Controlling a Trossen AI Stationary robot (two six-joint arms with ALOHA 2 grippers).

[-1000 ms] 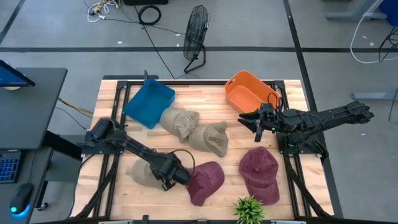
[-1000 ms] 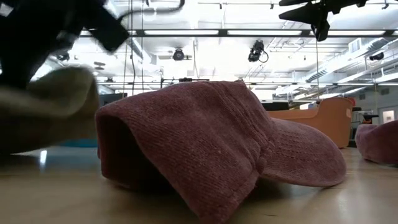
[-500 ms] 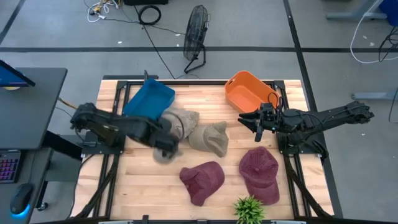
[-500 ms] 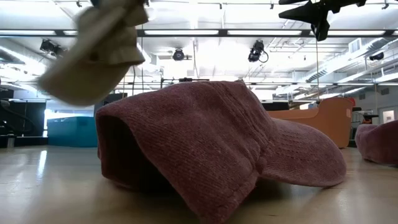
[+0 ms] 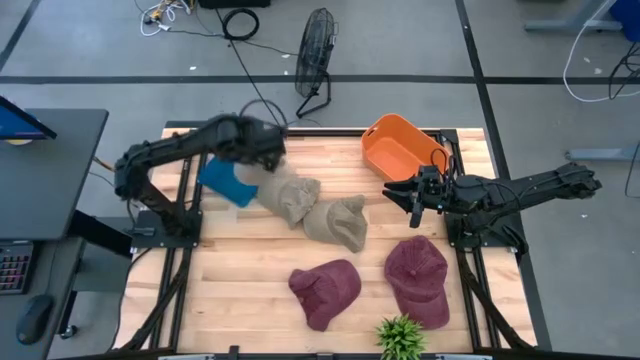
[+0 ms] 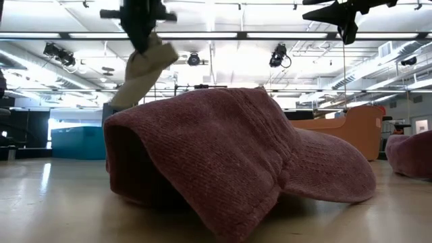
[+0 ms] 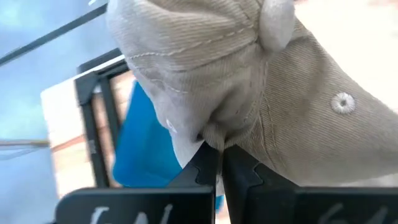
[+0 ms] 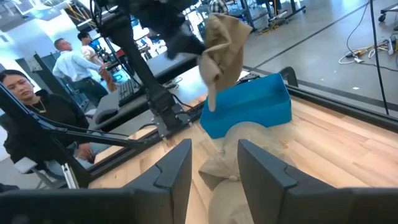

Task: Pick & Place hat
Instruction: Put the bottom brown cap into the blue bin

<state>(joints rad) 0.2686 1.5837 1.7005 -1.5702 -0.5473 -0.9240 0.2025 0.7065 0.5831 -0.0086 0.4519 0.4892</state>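
My left gripper (image 5: pixel 268 155) hangs over the blue bin (image 5: pixel 232 170) near the table's far left, shut on a beige hat (image 6: pixel 142 67), which fills the left wrist view (image 7: pixel 249 81) and shows in the right wrist view (image 8: pixel 222 46). Two more beige hats (image 5: pixel 290 197) (image 5: pixel 337 222) lie crown-up in the middle of the table. Two maroon hats (image 5: pixel 325 290) (image 5: pixel 418 280) lie nearer the near edge. My right gripper (image 5: pixel 405 195) waits open in the air beside the orange bin (image 5: pixel 400 150), touching nothing. My left gripper (image 7: pixel 221 149) pinches a bunched fold of the beige hat's cloth (image 7: pixel 214 134) between its two fingers. It comes from above, pointing down. The hat is lifted clear and hangs slack below the fingers (image 6: pixel 138 77), above the blue bin.
A small green plant (image 5: pixel 400 337) stands at the near edge. The nearer maroon hat (image 6: pixel 229 162) fills the low view. Bare wood lies at the table's near left (image 5: pixel 230 290). At least three people (image 8: pixel 18 93) (image 8: pixel 68 62) are beyond the table's left side.
My left gripper, shut on the beige hat, rose from the table's near left part and swung toward the far edge, ending over the blue bin. The hat went from lying on the wood beside the maroon hat to hanging clear in the air.
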